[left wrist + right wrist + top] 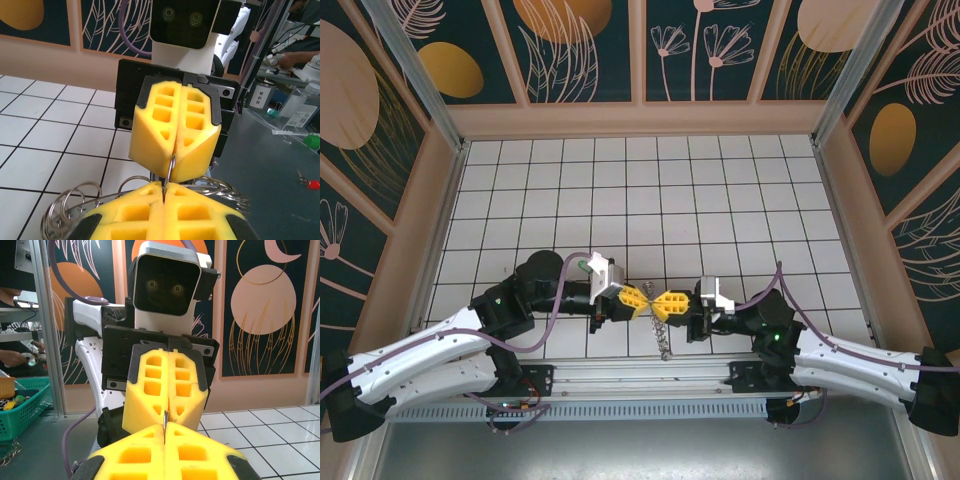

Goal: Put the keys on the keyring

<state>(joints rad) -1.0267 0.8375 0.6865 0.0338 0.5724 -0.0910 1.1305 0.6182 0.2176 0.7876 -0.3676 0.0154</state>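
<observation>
**Two robot arms pinch a keyring between them above a tiled table**

Both arms reach inward from the near edge of the white tiled table point(720, 200) and meet tip to tip in the middle; the left fingers point(632, 296), blocky yellow plastic, point right; the right fingers point(676, 304), of the same make, point left; the forearms lie low and almost level, with the elbows bent outward.

The keyring point(666, 335), a bunch of thin grey metal loops and chain, hangs between the two pairs of fingers, well above the table; in the left wrist view silvery wire loops point(226, 191) fan out to either side of the pinch.

Each pair of fingers is pressed together on a thin strand of the metal, with no gap between them; the strand runs straight from one seam to the other.

The step in hand appears to be holding the ring steady from both sides, ready for threading; whether the small light-green key is among the loops cannot be told.

The next move likely calls for one pair of fingers to hold firm while the other lets go and regrips; a slip would drop the bunch.
</observation>
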